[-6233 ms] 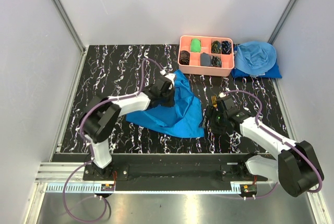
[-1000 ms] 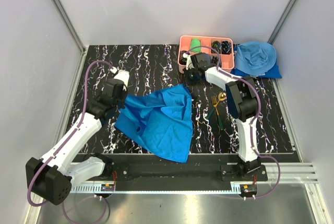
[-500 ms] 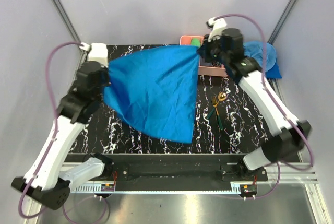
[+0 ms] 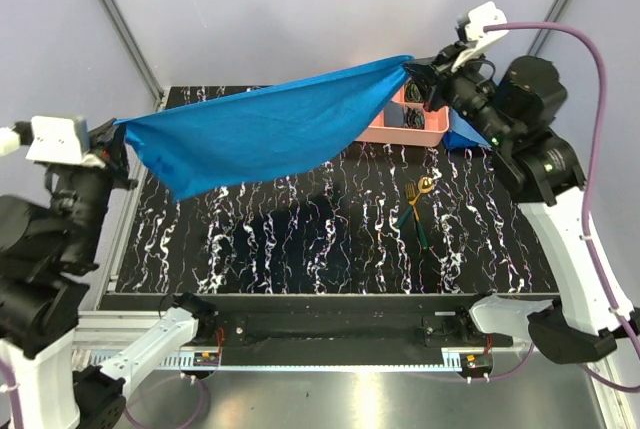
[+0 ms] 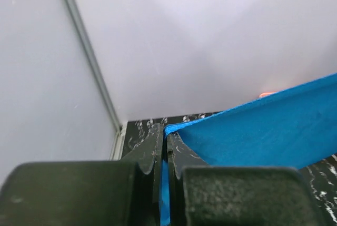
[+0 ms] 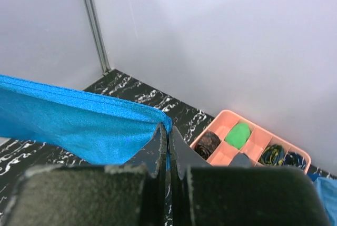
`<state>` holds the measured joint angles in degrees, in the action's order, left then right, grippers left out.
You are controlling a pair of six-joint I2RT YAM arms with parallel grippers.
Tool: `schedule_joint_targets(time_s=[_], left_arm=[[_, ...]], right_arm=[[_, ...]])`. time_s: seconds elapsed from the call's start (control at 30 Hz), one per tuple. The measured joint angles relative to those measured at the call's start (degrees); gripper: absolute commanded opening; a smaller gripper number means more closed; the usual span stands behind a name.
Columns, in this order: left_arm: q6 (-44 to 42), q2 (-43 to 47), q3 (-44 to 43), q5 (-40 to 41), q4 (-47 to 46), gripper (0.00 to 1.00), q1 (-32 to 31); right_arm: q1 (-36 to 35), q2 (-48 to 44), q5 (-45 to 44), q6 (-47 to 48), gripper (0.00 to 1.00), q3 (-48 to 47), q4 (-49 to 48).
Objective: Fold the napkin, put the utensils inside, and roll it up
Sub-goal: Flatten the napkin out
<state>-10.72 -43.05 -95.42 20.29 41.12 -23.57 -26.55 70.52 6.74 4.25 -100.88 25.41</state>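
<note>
The left hand (image 4: 121,133) and right hand (image 4: 413,71) each pinch a corner of the thin royal-blue square napkin (image 4: 270,134), stretched aloft over the black marbled tabletop (image 4: 300,239). Folding, loading the gold-headed, green-handled fork and spoon (image 4: 418,207) and rolling are not yet done.

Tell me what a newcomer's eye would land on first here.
The blue napkin hangs stretched in mid-air over the table's far half. One corner is pinched in the left gripper and another in the right gripper, both held high. Below, the utensils lie on the dark marbled table, at right.
</note>
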Motion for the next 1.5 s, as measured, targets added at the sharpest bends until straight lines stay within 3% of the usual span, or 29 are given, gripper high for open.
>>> schedule_joint_targets(time_s=[0.4,0.5,0.63,0.77,0.9,1.07,1.1,1.13,1.17,1.2,1.23,1.3,1.5], left_arm=[[0.2,3.0,-2.9,-7.1,6.6,0.00,0.0],[0.2,3.2,-1.7,-5.9,5.8,0.00,0.0],[-1.7,2.0,7.3,1.6,0.9,0.00,0.1],[-5.1,-5.6,16.4,7.0,-4.8,0.00,3.6],[-6.5,-19.2,19.6,5.7,-8.3,0.00,14.0],[-6.8,-36.2,17.9,1.5,-9.2,0.00,25.1],[-6.8,-39.6,16.7,0.7,-9.4,0.06,26.3],[-6.8,-43.0,15.3,-0.2,-9.6,0.21,27.5],[-6.7,-46.5,13.5,-0.7,-9.6,0.37,28.4],[-6.5,-49.7,11.6,-1.0,-9.7,0.73,29.0],[-6.1,-52.7,9.5,-1.0,-9.6,0.82,29.6],[-5.8,-58.0,5.2,-0.9,-9.3,0.98,30.4],[-2.3,-60.3,0.5,-1.0,-8.5,0.99,30.9]], right_arm=[[-0.1,-3.1,2.3,0.0,0.00,-5.5,3.6],[-0.1,-1.4,2.6,0.0,0.00,-6.2,3.6],[0.0,5.0,1.1,0.8,0.00,-7.5,2.8],[0.3,17.2,-0.7,2.0,0.00,-9.7,0.6],[0.3,33.4,-0.6,2.6,0.00,-12.9,-0.9],[0.4,57.6,0.3,2.8,0.00,-28.7,0.6],[0.4,63.0,0.4,2.7,0.00,-34.0,0.3],[0.3,68.5,0.4,2.4,0.00,-40.2,0.4],[0.3,73.1,0.4,2.0,0.04,-45.3,0.5],[0.3,78.4,0.3,1.6,0.41,-52.1,0.0],[0.3,82.9,0.2,1.1,0.66,-57.5,-1.0],[0.3,88.1,0.4,0.0,0.99,-61.6,-3.9],[0.4,87.3,3.3,-1.5,1.00,-50.1,-13.6]])
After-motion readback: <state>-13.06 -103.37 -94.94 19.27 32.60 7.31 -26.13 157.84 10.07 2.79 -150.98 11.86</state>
